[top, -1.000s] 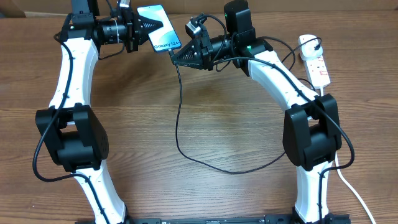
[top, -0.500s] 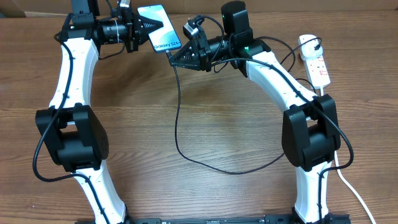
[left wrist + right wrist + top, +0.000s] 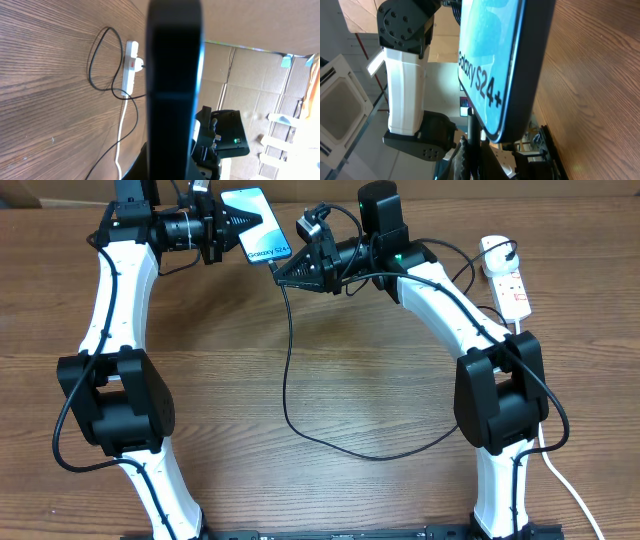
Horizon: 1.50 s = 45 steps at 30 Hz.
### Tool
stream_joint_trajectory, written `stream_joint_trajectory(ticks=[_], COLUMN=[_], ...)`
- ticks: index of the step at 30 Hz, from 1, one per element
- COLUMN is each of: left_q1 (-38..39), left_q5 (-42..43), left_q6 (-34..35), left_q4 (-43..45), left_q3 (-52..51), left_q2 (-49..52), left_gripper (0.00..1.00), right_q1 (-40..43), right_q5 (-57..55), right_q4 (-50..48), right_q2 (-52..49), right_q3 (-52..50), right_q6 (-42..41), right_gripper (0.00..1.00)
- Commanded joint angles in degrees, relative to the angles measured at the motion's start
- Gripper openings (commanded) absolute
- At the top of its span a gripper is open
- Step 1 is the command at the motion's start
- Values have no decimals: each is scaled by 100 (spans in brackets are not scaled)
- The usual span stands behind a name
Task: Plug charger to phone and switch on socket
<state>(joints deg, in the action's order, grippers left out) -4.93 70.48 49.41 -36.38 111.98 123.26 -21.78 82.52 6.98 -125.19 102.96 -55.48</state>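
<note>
Gripping the phone (image 3: 262,220) at its side, the left gripper (image 3: 232,227) has its jaws clenched on the phone body near the far edge of the table (image 3: 300,490). In the left wrist view the phone (image 3: 172,75) shows only as a dark edge filling the middle. The right gripper (image 3: 285,277) stands just beside the phone's short end, the one that reads "Galaxy S24+" (image 3: 480,82). Its jaws are pinched almost together on the connector end of the charger (image 3: 285,370) (the tip itself is hidden, so I cannot tell if it touches the port). From these jaws the cable hangs down, makes a wide loop on the table and runs right to the socket (image 3: 507,278). The socket lies at the far right, well apart from the phone, with a white plug in it.
</note>
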Motion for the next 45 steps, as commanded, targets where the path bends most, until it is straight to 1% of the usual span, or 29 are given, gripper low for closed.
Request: stream_joint_trajectory(ticks=[1,19,26,33,45], left_q1=[-9,-22,-31,-28,-28], left_q5=[372,743,758,855,911], left_q6=[-4,-7,-7,-13,-9], left_q4=[24,24,24,26,24], left_q3=[57,57,57,57,57], left_q2=[2,2,2,2,2], left_gripper=[4,4,4,4,4], right_q1=[66,66,66,63,-61], right_q5=[-44,-151,-201,-216,-452], right_q4=[-50,-52,-55,-549,-520], right_q2=[175,175,175,175,175], right_q3=[94,94,94,94,94], right_q6=[-2,-7,-17,-487,-498], right_gripper=[4,4,4,4,4])
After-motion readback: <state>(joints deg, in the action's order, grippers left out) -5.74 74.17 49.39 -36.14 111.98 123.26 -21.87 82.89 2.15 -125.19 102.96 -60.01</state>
